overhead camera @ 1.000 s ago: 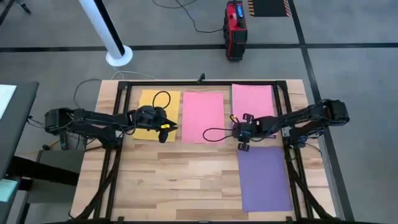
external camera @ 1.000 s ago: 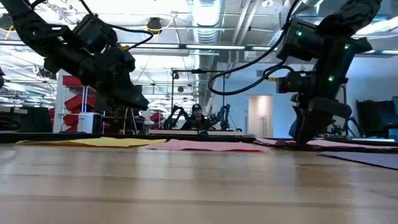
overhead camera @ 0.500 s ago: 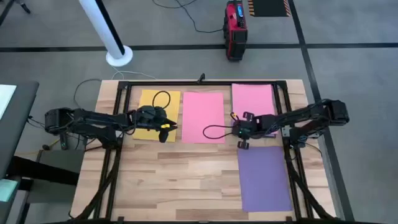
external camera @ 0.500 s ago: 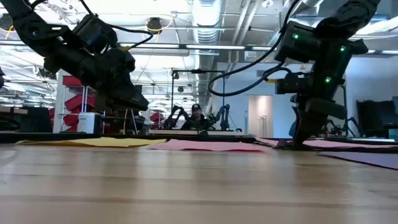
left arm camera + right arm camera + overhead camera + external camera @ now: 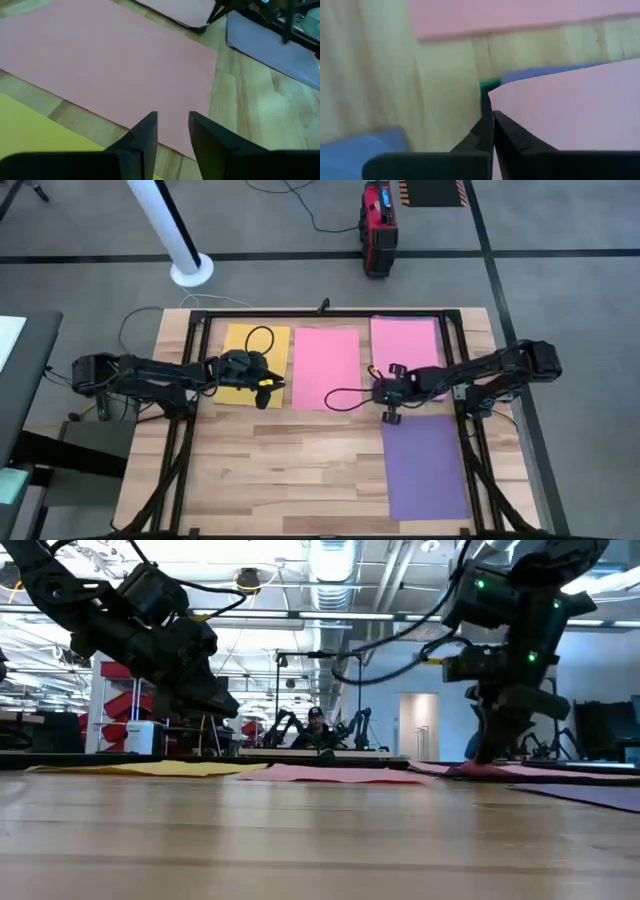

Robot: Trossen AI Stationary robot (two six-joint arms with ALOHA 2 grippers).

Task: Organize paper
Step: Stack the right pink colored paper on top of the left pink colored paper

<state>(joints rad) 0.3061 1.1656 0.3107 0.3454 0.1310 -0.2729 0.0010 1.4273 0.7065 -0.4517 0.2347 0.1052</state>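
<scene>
The light pink sheet (image 5: 405,340) at the table's far right has slid slightly toward the centre, dragged by the right gripper (image 5: 388,393), whose fingers are pinched shut on its near corner, probably to stack it. The darker pink sheet (image 5: 327,367), yellow sheet (image 5: 243,343) and purple sheet (image 5: 425,465) lie unmoved. The left gripper (image 5: 268,390) hovers narrowly parted, holding nothing.

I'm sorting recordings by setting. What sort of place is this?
Probably a robotics lab or industrial workshop: exposed ceiling ducts overhead, another robot arm in the background beside a person, and a wooden table standing on taped grey floor.
</scene>
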